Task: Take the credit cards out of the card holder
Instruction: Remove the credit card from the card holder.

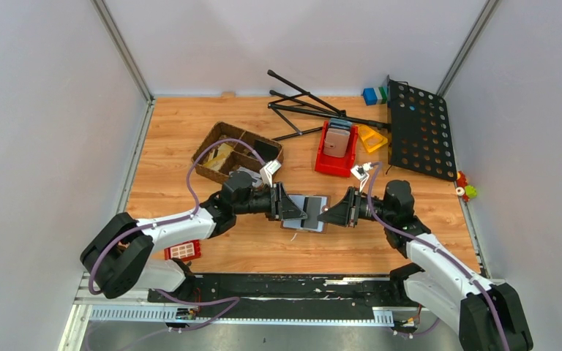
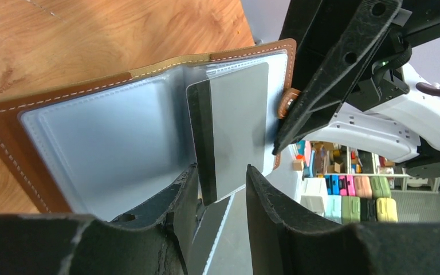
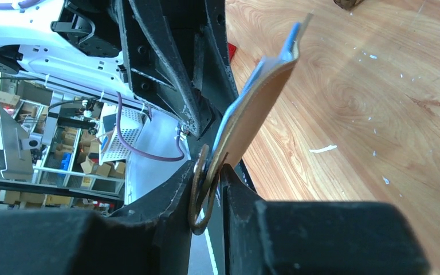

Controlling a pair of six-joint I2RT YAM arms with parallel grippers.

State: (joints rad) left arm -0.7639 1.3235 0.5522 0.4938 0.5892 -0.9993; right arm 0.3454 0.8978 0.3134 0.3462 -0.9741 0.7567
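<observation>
Right jaws tight on card holder (image 3: 246, 123) edge; left jaws astride credit card (image 2: 235, 132), grip unclear.

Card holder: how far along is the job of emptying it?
Done: the card holder is open, right gripper pinching its edge. In hand: a credit card juts from its sleeve between the left gripper's open fingers. Left: gripping it and pulling it clear; no freed card shows.

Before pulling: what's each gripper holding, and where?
Right gripper pinches the brown leather-look card holder at its clasp edge. Left gripper straddles the lower end of the grey dark-striped card; contact unclear.
</observation>
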